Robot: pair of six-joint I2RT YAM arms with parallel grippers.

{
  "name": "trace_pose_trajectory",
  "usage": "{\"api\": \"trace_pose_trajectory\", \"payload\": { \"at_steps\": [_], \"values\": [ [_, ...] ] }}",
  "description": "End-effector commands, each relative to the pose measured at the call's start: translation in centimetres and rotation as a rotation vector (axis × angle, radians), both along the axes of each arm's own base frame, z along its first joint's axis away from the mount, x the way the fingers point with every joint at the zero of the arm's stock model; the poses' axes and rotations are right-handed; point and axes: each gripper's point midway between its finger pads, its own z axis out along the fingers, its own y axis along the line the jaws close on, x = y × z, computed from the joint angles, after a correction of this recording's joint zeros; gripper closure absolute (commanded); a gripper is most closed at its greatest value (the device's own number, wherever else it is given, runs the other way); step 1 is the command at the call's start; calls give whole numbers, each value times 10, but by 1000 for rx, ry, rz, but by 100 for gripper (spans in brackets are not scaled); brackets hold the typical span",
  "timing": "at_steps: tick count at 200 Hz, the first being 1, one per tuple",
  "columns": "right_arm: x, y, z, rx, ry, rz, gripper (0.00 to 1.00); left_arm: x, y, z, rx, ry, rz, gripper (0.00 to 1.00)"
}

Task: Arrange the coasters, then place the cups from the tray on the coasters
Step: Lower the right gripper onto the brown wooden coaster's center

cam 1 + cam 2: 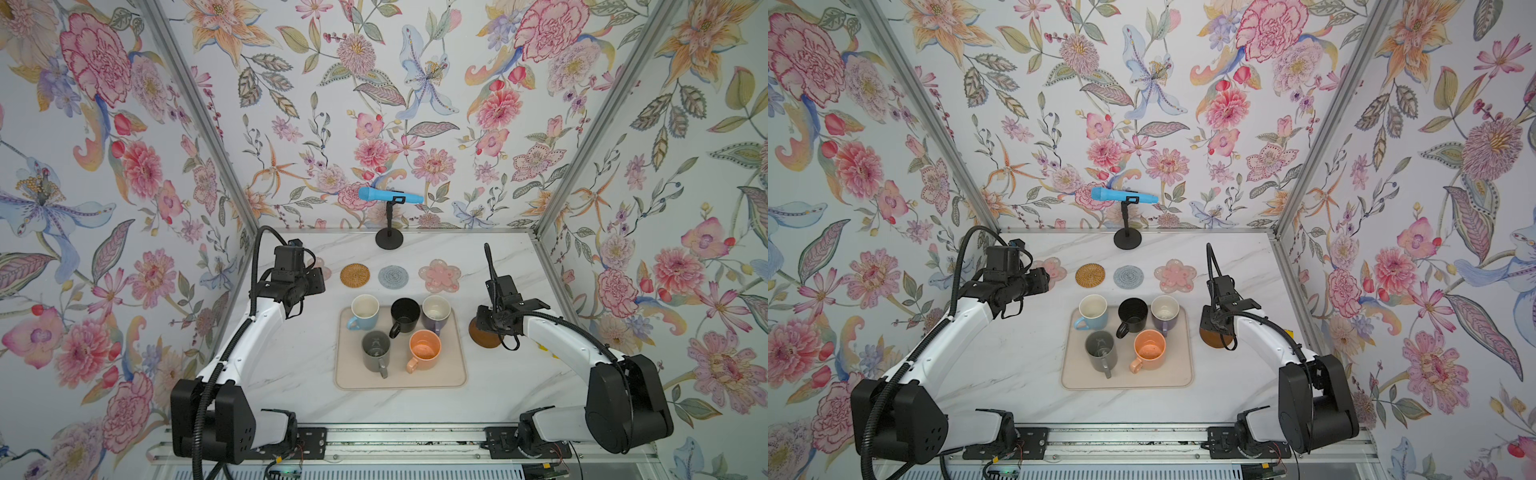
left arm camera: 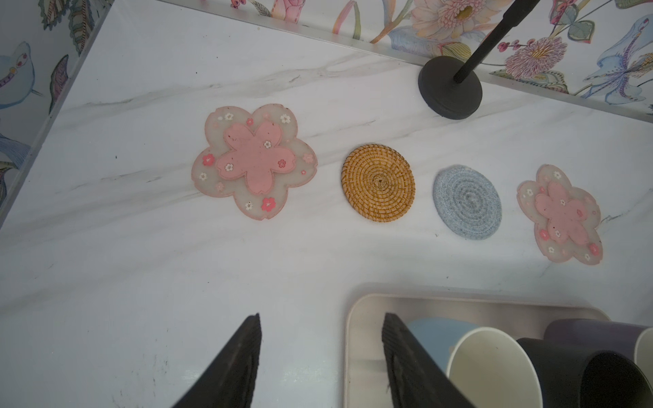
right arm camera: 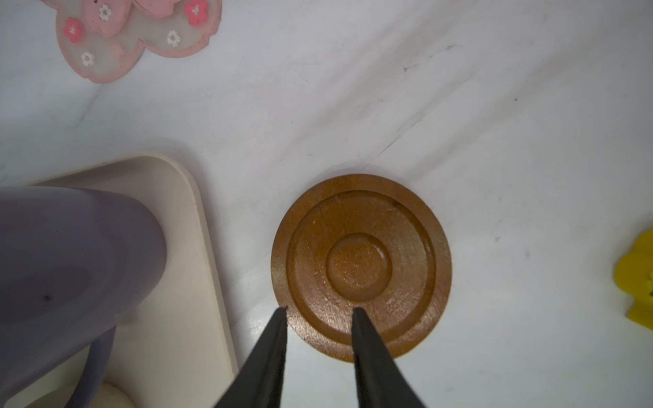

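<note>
Row of four coasters (image 1: 393,276) sits above the tray (image 1: 399,384) in a top view, brown disc coaster (image 3: 360,268) lies right of it, not in line yet — right gripper (image 3: 319,311) narrow astride its rim, clamped or not I cannot tell — left gripper (image 2: 321,318) wide, empty; five mugs (image 1: 424,351) wait on tray.

Bare marble top (image 1: 291,374) lies open between coaster row (image 1: 393,276) and tray (image 1: 453,374); mugs (image 1: 405,316) crowd the tray, stand base (image 1: 389,240) obstructs the rear.
</note>
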Motion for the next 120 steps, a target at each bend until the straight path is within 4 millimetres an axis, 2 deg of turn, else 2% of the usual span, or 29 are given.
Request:
{"api": "trace_pose_trajectory", "payload": {
  "at_steps": [1, 120],
  "values": [
    [-3, -4, -15, 5, 33, -6, 68, -8, 1, -1, 2, 0, 20, 41],
    [-5, -13, -59, -9, 133, -42, 69, -8, 9, -4, 41, 17, 46, 41]
  ]
}}
